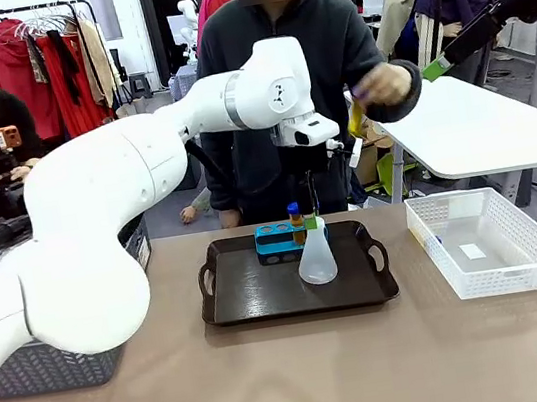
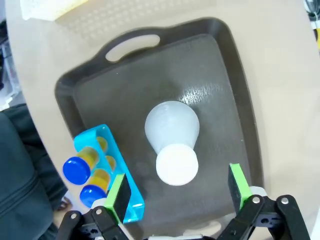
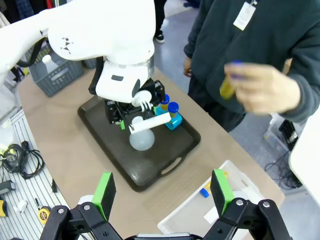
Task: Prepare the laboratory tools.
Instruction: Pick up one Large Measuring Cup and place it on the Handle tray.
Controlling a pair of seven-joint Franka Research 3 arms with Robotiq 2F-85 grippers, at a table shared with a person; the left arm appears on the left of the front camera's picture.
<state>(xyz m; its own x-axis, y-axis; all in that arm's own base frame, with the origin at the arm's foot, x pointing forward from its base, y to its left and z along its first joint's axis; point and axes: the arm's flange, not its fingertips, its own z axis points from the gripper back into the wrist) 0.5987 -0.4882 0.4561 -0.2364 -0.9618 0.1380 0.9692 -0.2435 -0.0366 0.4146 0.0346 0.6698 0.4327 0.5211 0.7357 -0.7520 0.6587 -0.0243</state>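
Note:
A translucent white conical flask (image 1: 317, 259) stands upright on the dark tray (image 1: 253, 299). My left gripper (image 2: 178, 189) hangs open just above it, its green pads (image 2: 118, 192) on either side of the flask's mouth (image 2: 176, 164) without touching. Behind the flask, a blue rack (image 2: 131, 202) holds two yellow tubes with blue caps (image 2: 76, 170). The person's hand holds another yellow tube (image 3: 228, 85) up in the air beyond the table. My right gripper (image 3: 162, 192) is open and empty, high over the table's right side. The measuring jug is out of view.
A white mesh basket (image 1: 487, 239) sits right of the tray, with a small blue-capped tube (image 3: 204, 191) inside. A grey woven basket (image 1: 51, 370) stands at the left edge behind my left arm. The person stands close to the far edge.

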